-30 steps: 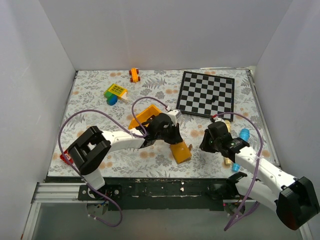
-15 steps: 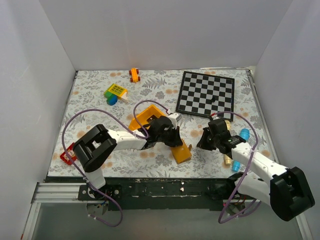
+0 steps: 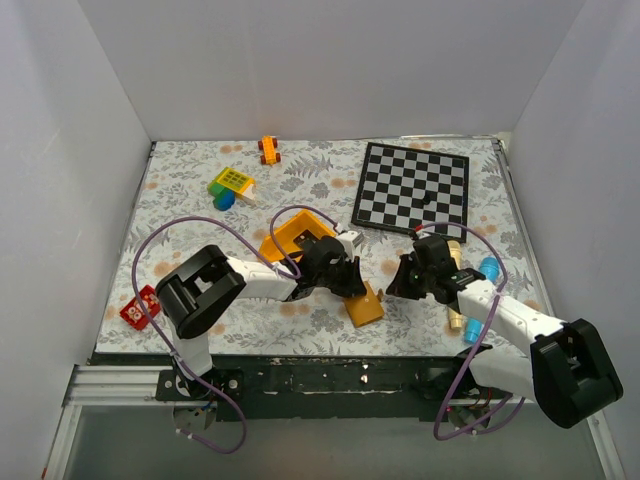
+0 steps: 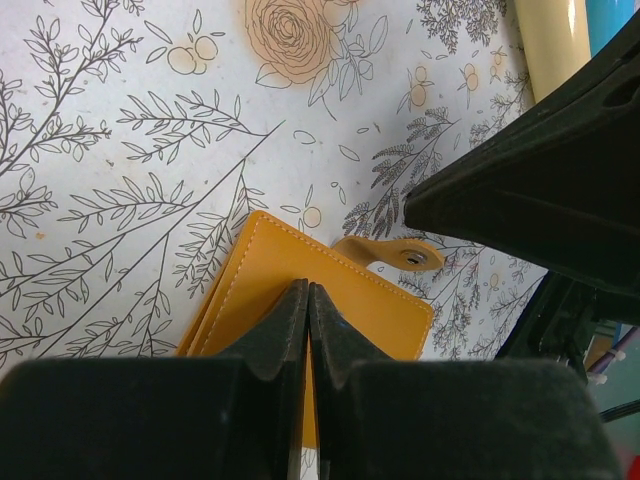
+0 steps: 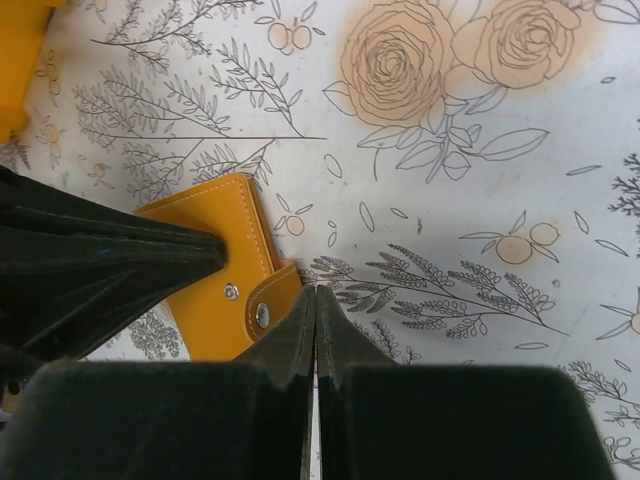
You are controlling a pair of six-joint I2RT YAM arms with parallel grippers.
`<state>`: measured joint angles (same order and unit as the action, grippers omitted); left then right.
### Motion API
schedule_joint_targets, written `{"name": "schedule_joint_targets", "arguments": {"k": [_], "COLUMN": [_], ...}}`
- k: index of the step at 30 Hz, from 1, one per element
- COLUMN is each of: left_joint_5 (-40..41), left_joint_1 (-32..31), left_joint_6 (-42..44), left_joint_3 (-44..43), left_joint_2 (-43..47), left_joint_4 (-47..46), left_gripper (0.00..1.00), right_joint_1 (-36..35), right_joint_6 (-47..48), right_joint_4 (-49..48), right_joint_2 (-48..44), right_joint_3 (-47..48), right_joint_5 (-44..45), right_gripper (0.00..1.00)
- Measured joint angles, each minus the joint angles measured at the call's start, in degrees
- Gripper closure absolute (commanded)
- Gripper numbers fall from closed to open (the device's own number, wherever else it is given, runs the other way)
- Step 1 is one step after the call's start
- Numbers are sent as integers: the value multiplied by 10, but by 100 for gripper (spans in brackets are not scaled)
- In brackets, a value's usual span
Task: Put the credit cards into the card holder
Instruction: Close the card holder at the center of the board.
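Left wrist view: the card holder (image 4: pixel 340 300), likely light and floppy, wants gripping at its stitched edge; left claw (image 4: pixel 308 292) and right claw (image 5: pixel 315 297) sit clenched.

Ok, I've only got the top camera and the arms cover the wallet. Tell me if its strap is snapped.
Observer: Not snapped. On the left wrist camera the wallet lies folded, its strap sticking out sideways, unfastened.
Operator: Give me the left fingers.
Observer: The left gripper is shut, tips over the wallet.
Operator: Now the right.
Observer: The right gripper is shut too, tips beside the strap; whether they touch, I can't tell.
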<state>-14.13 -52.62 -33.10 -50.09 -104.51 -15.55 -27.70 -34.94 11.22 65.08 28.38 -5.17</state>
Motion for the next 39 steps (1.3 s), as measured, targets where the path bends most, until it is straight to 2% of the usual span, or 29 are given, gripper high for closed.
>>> {"name": "schedule_joint_targets", "arguments": {"k": [20,39], "left_joint_5": [0,2], "left_joint_1": [0,0], "left_joint_6": [-4,-6], "left_joint_3": [7,8], "left_joint_2": [0,0], "left_joint_4": [-12,-13], "left_gripper": [100,100], "right_joint_1": [1,-20], "right_joint_6": [31,36], "right_joint_4": [-38,-38], "right_joint_2": [46,70], "right_joint_3": [26,26], "right_joint_5": [-140,-162], "right_gripper": [99,99]}}
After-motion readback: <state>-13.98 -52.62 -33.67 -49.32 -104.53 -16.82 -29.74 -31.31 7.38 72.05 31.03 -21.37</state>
